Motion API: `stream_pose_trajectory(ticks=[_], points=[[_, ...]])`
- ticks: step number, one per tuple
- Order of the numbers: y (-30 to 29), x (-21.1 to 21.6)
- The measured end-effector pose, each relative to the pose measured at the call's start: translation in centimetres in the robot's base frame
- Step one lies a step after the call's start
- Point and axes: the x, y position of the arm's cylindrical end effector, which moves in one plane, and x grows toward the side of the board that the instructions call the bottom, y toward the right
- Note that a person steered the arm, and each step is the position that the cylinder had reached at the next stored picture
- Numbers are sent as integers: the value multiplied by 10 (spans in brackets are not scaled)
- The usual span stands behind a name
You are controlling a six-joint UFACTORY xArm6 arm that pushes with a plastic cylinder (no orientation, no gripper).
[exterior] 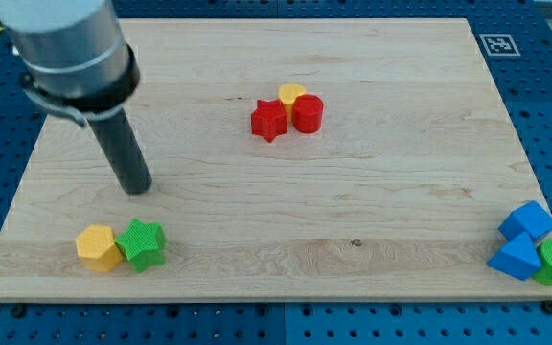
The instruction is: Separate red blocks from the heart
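One wooden board [353, 220] on blue pegboard [544, 115].

Bright, even light falls from overhead onto the pale wooden worktop [353, 211], with no harsh glare. Shadows are short and soft: a faint dark rim hugs the base of the red star [269, 120], the red cylinder [308, 113] and the yellow heart [292, 94]. My tip [138, 186] casts only a small smudge. The grey arm housing [65, 43] at the view's top left looks slightly soft; the blocks are sharp. Colours are saturated.
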Motion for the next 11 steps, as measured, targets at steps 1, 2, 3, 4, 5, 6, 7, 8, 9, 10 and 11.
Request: stream_pose_trajectory(ticks=[1,2,3,4,5,6,7,8,9,10,11], points=[[13,-52],[48,-91],[103,-101],[171,-99],[215,-78],[220,-63],[204,-62],[175,-48],[155,-19],[145,-8],[132,-15]])
